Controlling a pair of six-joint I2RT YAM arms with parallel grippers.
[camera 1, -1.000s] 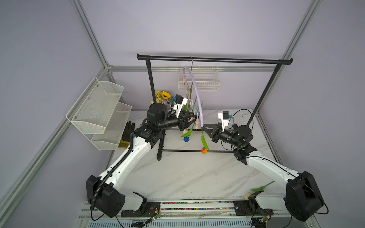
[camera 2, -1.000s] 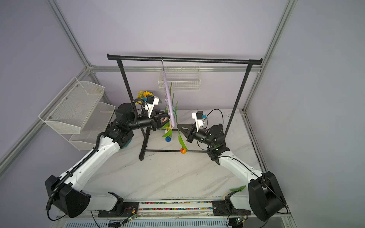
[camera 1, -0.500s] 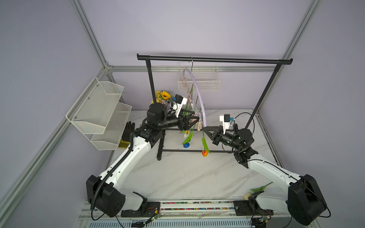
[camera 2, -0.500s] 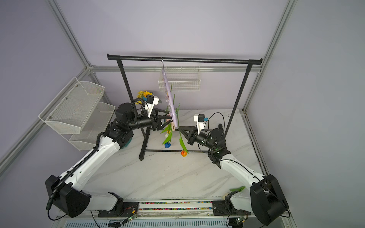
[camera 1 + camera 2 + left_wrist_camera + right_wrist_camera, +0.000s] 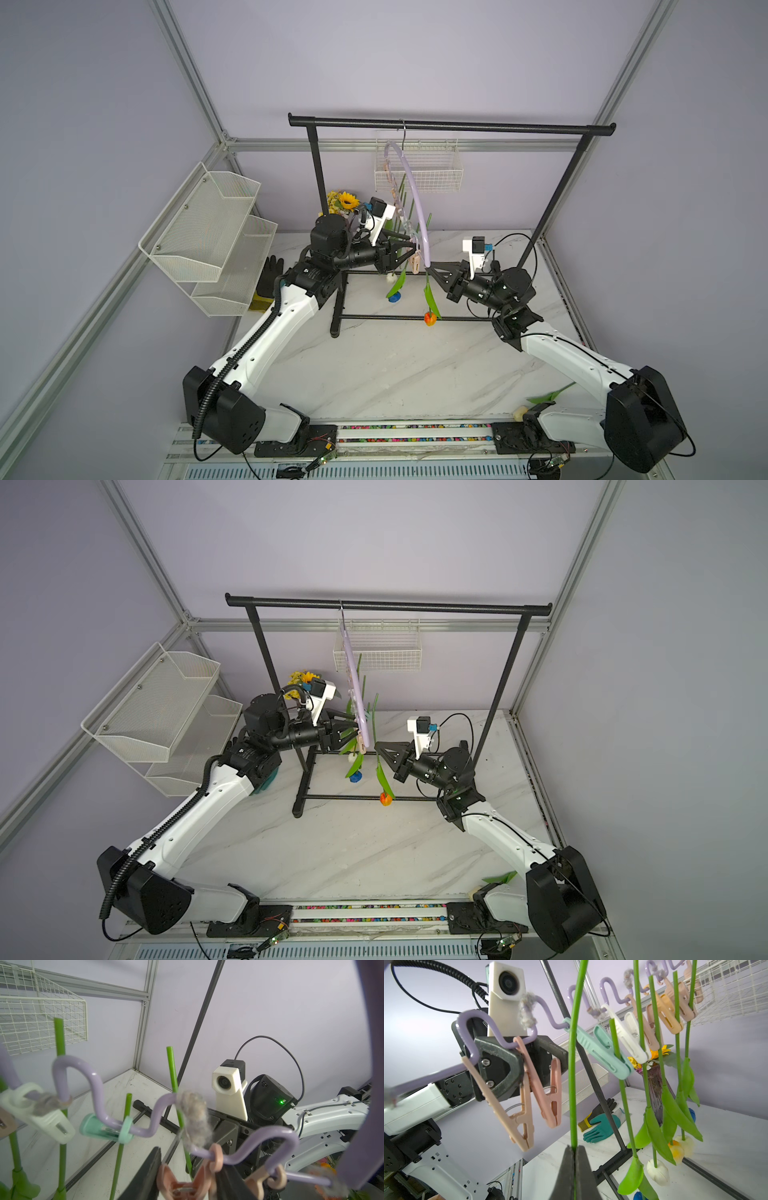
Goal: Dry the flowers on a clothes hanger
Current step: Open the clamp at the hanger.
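The right claw (image 5: 429, 267) was clamped shut on the green stem of a flower (image 5: 573, 1064), whose orange head (image 5: 430, 318) hung down above the tabletop (image 5: 395, 365). The left claw (image 5: 413, 254) stood partly open astride a pink peg (image 5: 184, 1183) on the clothes hanger (image 5: 415, 195); whether it squeezed the peg, I could not tell. The hanger hung by its hook from the black rack (image 5: 449, 126), with other flowers (image 5: 656, 1169) pegged head-down along it.
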